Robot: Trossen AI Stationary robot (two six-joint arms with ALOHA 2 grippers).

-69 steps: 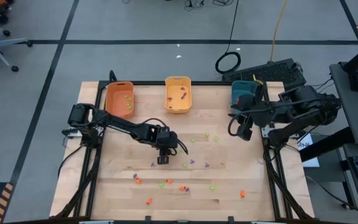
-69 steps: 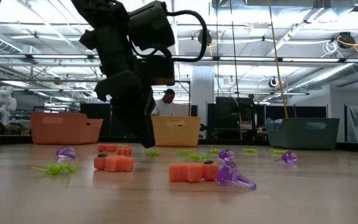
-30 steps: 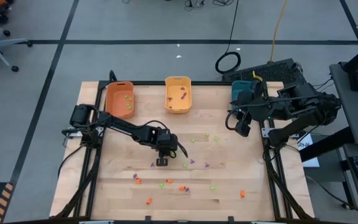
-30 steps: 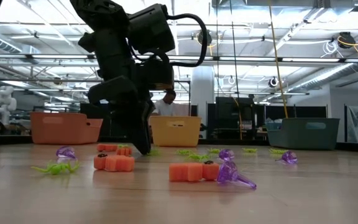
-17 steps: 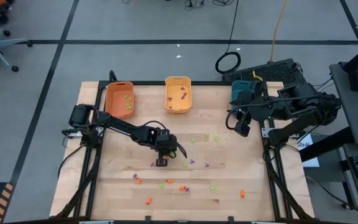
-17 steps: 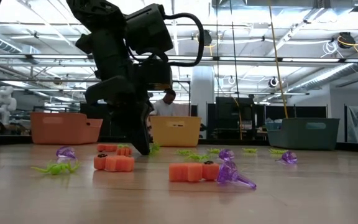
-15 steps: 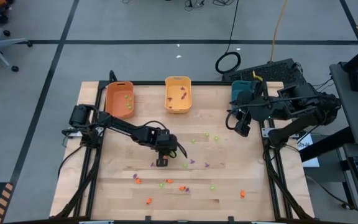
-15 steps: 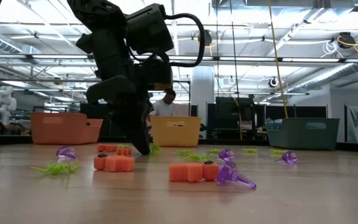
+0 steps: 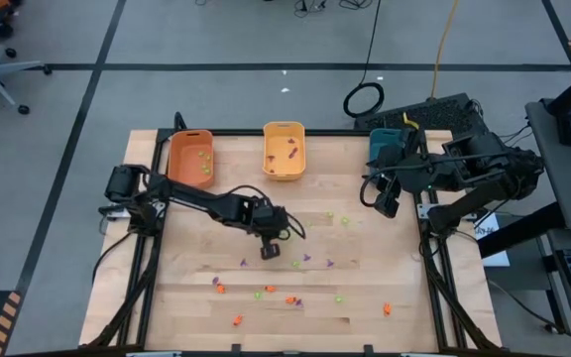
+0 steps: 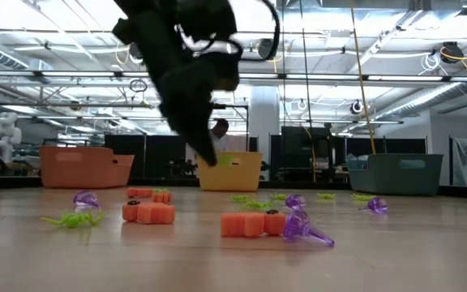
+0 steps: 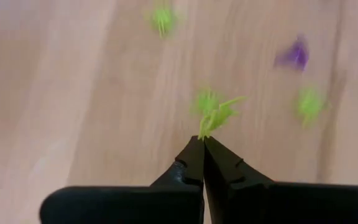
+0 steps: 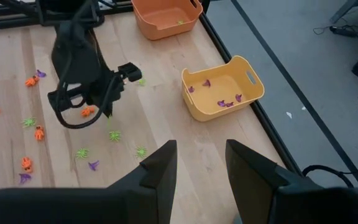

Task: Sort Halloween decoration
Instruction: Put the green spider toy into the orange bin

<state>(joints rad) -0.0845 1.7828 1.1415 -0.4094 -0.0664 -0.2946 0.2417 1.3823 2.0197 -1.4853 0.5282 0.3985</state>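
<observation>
Small orange (image 9: 221, 289), light green (image 9: 339, 297) and purple (image 9: 329, 263) Halloween decoration trinkets lie scattered on the wooden table (image 9: 186, 297). In the low view orange ones (image 10: 253, 223) and a purple one (image 10: 302, 228) lie close by. My left gripper (image 9: 270, 251) (image 10: 210, 160) hangs above the table's middle, shut on a light green spider-like trinket (image 11: 216, 115). My right gripper (image 9: 385, 206) (image 12: 201, 163) waits high at the right edge, open, with nothing between its fingers. My left gripper pinches the green trinket by its near edge (image 11: 205, 129), only at the free ends of its two fingers. The fingers slant down from the table's left side. The trinket sticks out beyond the fingertips, lifted clear of the table.
Three bins stand along the far edge: orange (image 9: 190, 159) with green bits, yellow (image 9: 285, 151) with purple bits, teal (image 9: 390, 149). More green trinkets (image 11: 307, 102) and a purple one (image 11: 296, 55) lie under my left gripper. A person (image 10: 217, 134) shows far behind the table.
My left gripper has risen from the table, where its tips stood beside a green trinket, and has gone a little toward the right edge while rolling about its own axis. The green trinket has come up with it, clear of the wood.
</observation>
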